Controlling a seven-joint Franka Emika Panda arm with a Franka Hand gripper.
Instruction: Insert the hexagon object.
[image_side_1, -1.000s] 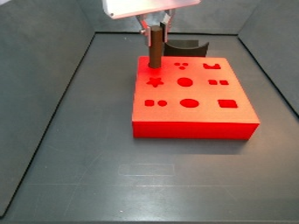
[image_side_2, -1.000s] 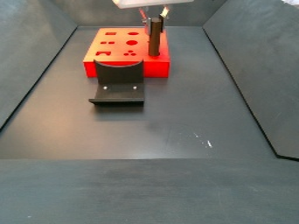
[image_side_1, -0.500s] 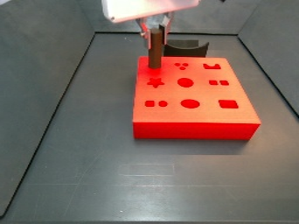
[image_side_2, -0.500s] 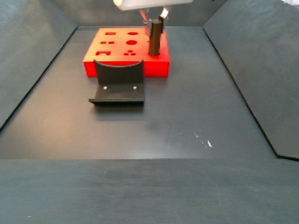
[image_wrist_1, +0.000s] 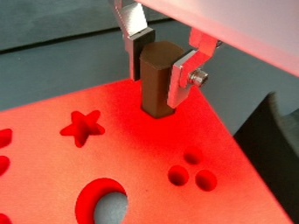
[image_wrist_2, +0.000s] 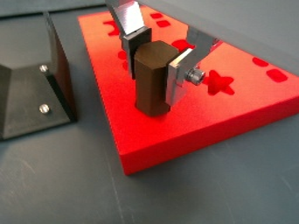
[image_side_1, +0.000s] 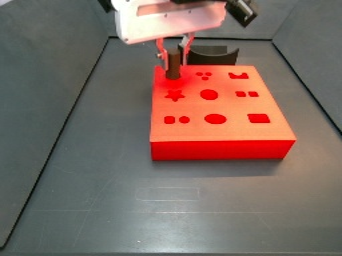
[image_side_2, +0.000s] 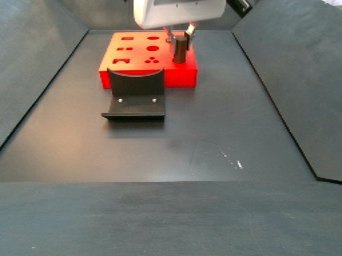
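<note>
The hexagon object (image_wrist_1: 158, 83) is a dark brown six-sided peg standing upright in a hole near a corner of the red block (image_wrist_1: 70, 175). Its lower end is sunk into the block, as both wrist views show (image_wrist_2: 149, 83). My gripper (image_wrist_1: 159, 89) is shut on the peg's upper part, one silver finger (image_wrist_1: 181, 74) flat against one side and the dark pad of the other against the opposite side. In both side views the gripper (image_side_1: 174, 50) sits low over the block, and only a short length of peg (image_side_1: 174, 66) shows.
The red block (image_side_1: 227, 135) has star, round, square and other cut-outs across its top. The dark fixture (image_wrist_2: 35, 87) stands on the floor near one side of the block (image_side_2: 134, 100). Grey walls enclose the dark floor (image_side_2: 187, 170).
The gripper has gone down with the peg. Less of the peg shows above the red block than a second ago.
</note>
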